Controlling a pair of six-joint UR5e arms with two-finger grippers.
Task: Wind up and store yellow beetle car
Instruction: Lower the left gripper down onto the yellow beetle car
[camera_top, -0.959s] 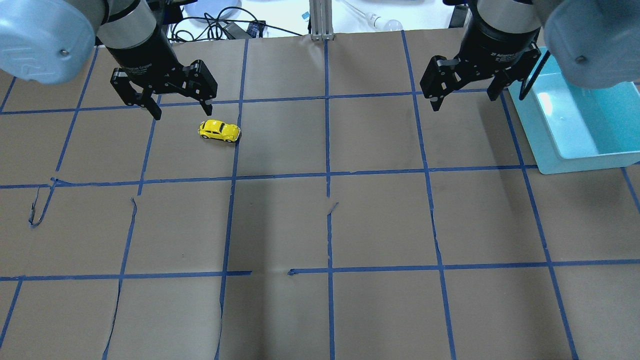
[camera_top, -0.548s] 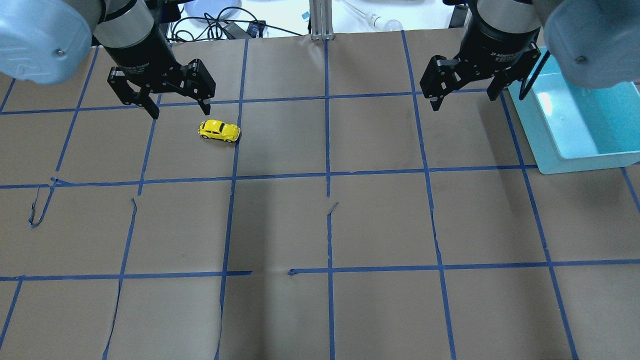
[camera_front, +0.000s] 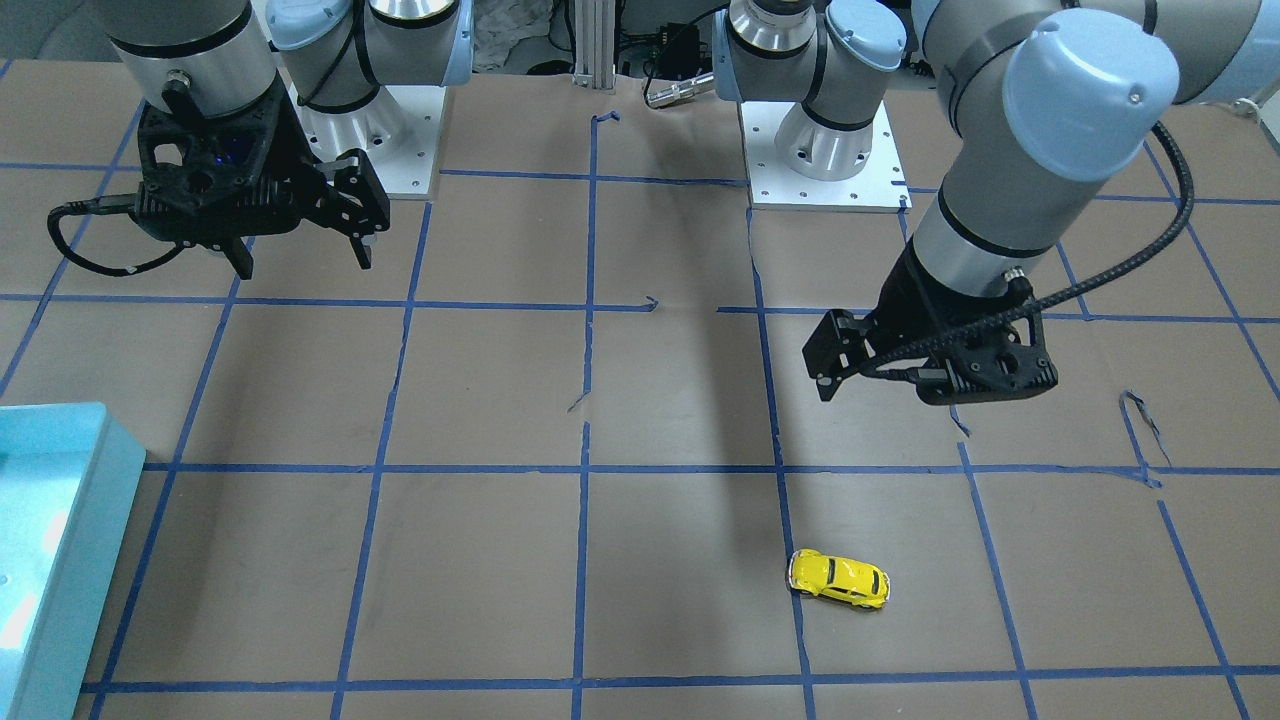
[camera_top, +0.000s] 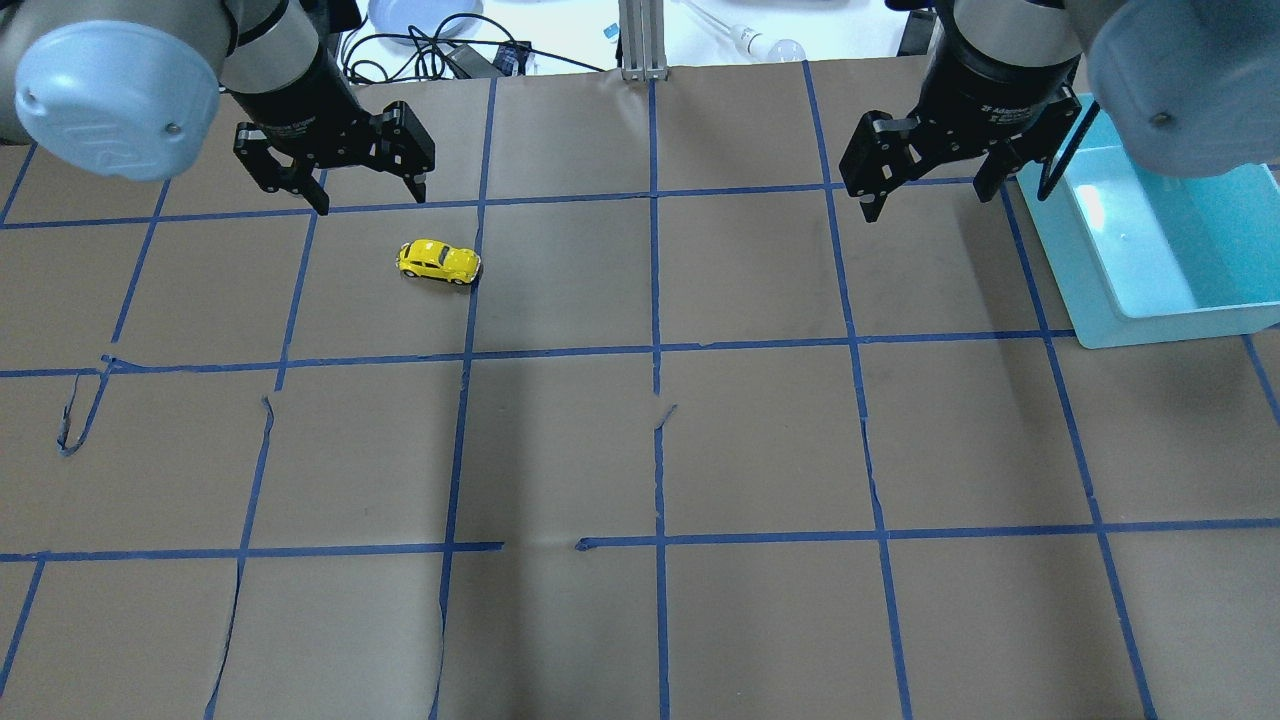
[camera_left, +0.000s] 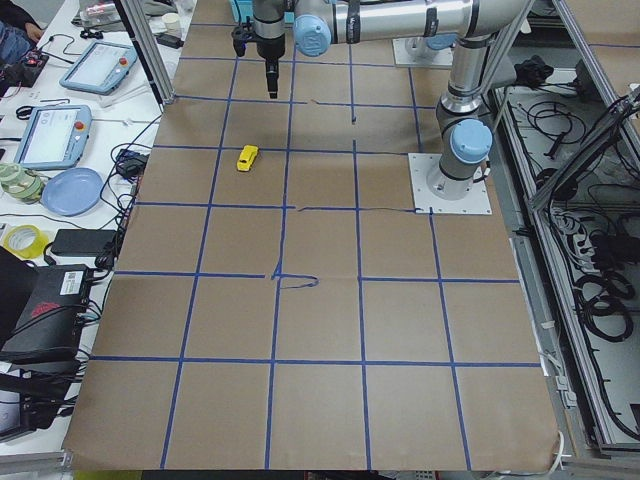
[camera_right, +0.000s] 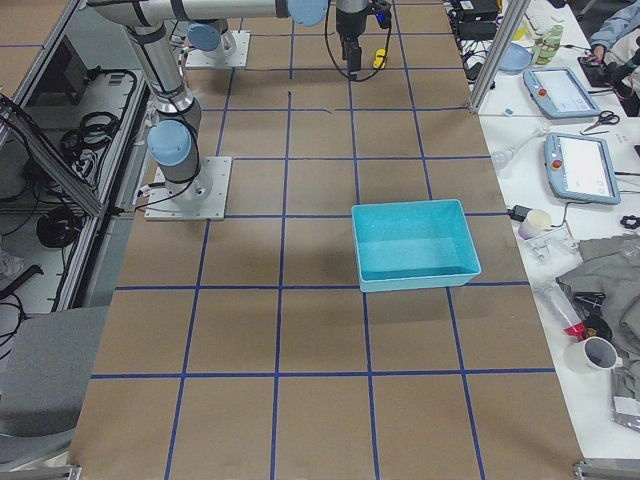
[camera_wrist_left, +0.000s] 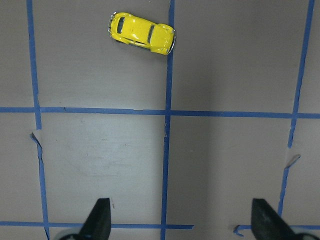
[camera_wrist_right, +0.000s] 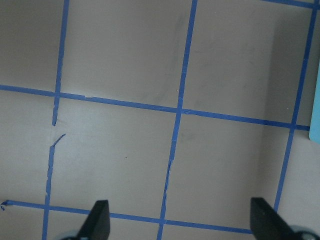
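car: yellow beetle car (camera_top: 439, 261) upright on its wheels on the table, far-left area in the overhead view; lies crosswise, its right end touching a blue tape line
car contact: nothing touches it, clear of both grippers
left gripper: left gripper (camera_top: 370, 200) spread wide, nothing between the fingers; hangs over the paper on the car's near side, slightly to the right
left wrist view: car sits at the top of the view, well past the two fingertips (camera_wrist_left: 100, 217), not between them
right gripper: right gripper (camera_top: 928, 200) spread wide too, nothing held; far-right area, over bare paper
right wrist view: only tape grid below the fingertips, a sliver of the bin at the right edge
bin: teal bin (camera_top: 1165, 326) at the far-right edge of the table, open top, just right of the right gripper; well apart from the car
table: table (camera_top: 660, 450) covered in brown paper with a blue tape grid; tape broken along some lines
gap car to bin: less than half of the table's width lies between them
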